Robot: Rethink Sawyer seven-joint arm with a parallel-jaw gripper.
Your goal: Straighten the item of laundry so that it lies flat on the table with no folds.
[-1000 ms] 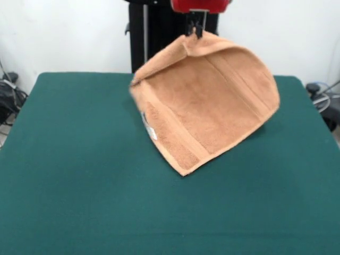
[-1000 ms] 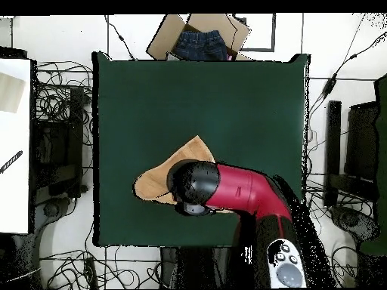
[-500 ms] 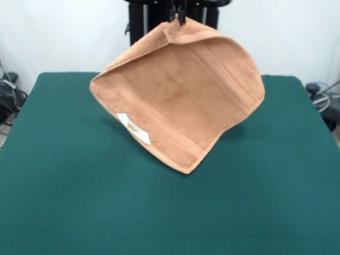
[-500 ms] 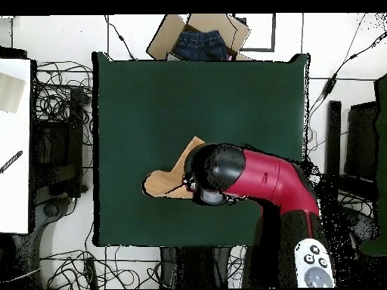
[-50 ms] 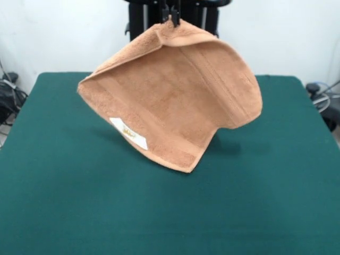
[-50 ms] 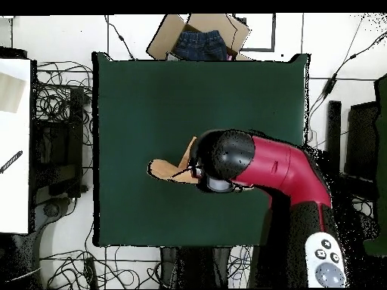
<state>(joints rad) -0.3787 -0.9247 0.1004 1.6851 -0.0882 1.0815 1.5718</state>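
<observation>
Change since the previous second: the towel (image 5: pixel 172 101) hangs higher and has swung toward the left of the front view; its lowest corner still rests on the table (image 5: pixel 64 202). In the overhead view the arm's head has shifted right.

Gripper (image 5: pixel 170 15): only the dark tips show at the top edge of the front view. Jaws pinched shut on the towel's top corner.

Towel: tan terry, suspended from that one corner, its lowest corner still on the table. It spreads downward in a broad, cupped sheet, inner face toward the front camera. Right edge curls forward in a rounded fold. Woven border bands run along the lower left edge and up the right side. White label (image 5: pixel 128 133) sits near the lower left edge. Lowest corner points down, touching the table's middle.

Arm (image 6: pixel 264 166): red and black, seen from overhead, covering most of the towel; a tan strip shows just left of its head.

Table: dark green top; a soft shadow lies below and to the right of the towel.

Beyond the table's far edge in the overhead view: cardboard box (image 6: pixel 198 35) holding dark blue cloth.
</observation>
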